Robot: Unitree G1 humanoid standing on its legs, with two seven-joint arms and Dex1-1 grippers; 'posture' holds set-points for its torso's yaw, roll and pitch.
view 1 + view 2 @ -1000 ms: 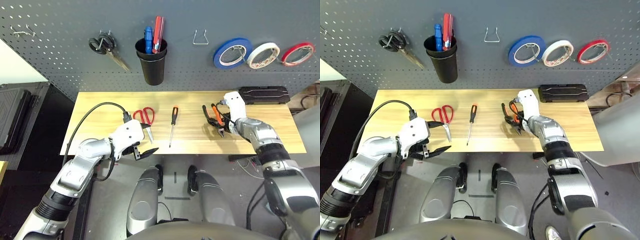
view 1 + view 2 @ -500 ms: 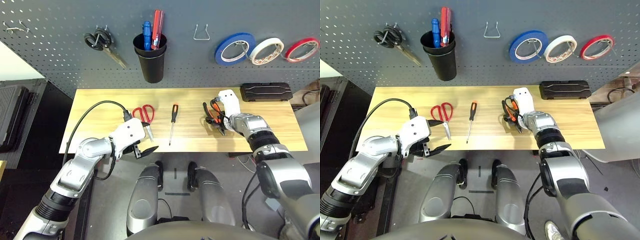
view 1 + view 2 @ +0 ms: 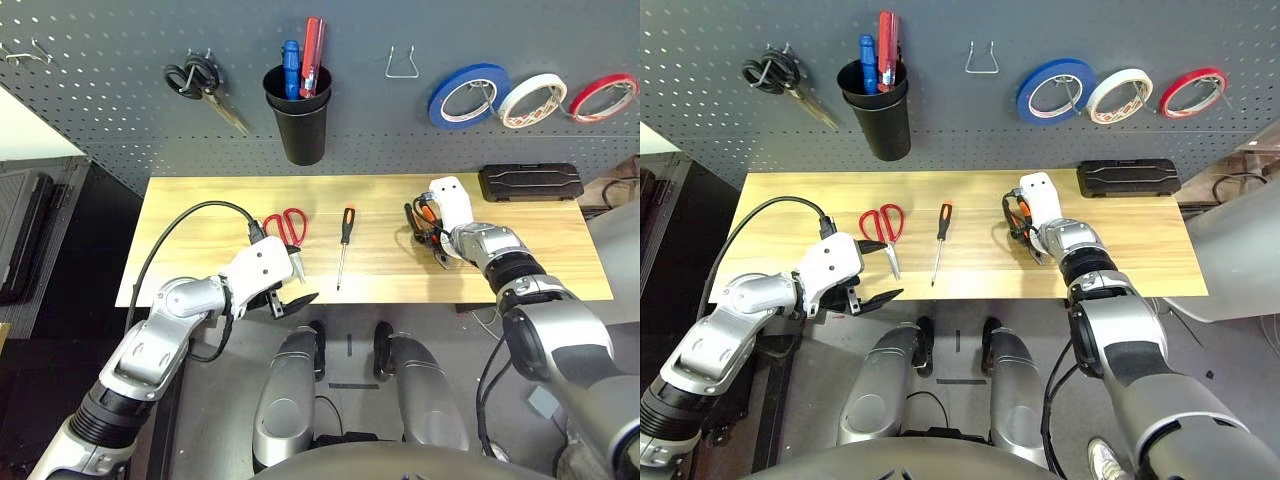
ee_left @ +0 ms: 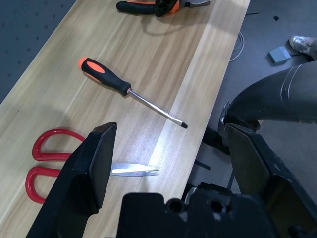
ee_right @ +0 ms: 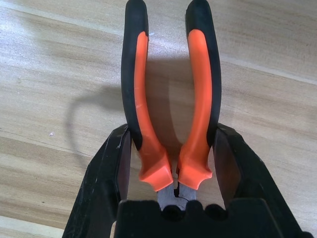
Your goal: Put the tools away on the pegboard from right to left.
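Tape rolls hung on dark grey perforated pegboard [image 3: 120,100]: 3 — blue [image 3: 467,96], cream-white [image 3: 530,100], red [image 3: 600,96].

Scissors: 2 prs — black-handled on pegboard [image 3: 200,86], red-handled on light wood table [image 3: 287,232].

Screwdriver w/ black-and-orange handle [image 3: 344,240]: 1.

Orange-and-black-handled pliers [image 5: 168,99]: 1.

Black plastic cup [image 3: 301,130]: 1, w/ 2 tools inside, blue [image 3: 291,78] & red [image 3: 313,70].

Empty wire hooks [image 3: 402,66]: 2.

Flat black case [image 3: 530,183]: 1.
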